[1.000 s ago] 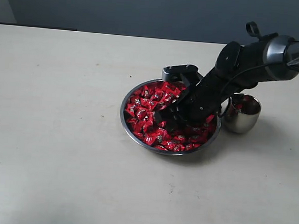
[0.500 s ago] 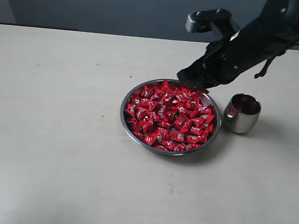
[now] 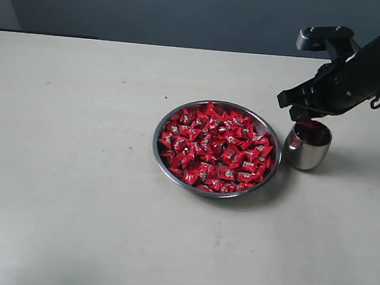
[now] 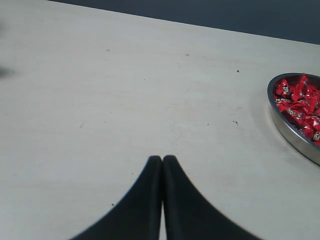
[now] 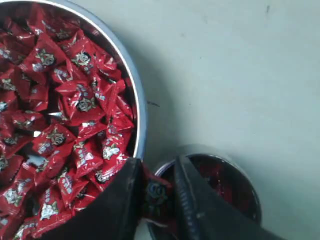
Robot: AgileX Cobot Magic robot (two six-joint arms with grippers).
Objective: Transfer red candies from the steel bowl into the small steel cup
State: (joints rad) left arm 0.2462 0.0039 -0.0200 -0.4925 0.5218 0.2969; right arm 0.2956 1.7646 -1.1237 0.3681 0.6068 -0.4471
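The steel bowl (image 3: pixel 161 129) sits mid-table, heaped with red candies (image 3: pixel 216 147); its rim (image 5: pixel 141 120) and candies (image 5: pixel 60 100) fill one side of the right wrist view. Just right of it stands the small steel cup (image 3: pixel 307 151), with red showing inside (image 5: pixel 227 185). My right gripper (image 3: pixel 303 114) hangs just above the cup's mouth, shut on one red candy (image 5: pixel 156 195) pinched between its black fingers (image 5: pixel 125 200). My left gripper (image 4: pixel 162 159) is shut with nothing in it, high over bare table well away from the bowl (image 4: pixel 292 135).
The pale tabletop (image 3: pixel 77 174) runs wide around the bowl and cup. A dark wall (image 3: pixel 153 9) backs the table's far edge. The right arm reaches in from the upper right of the exterior view.
My right gripper lifted out of the bowl with a candy and swung right, from over the candies to above the cup.
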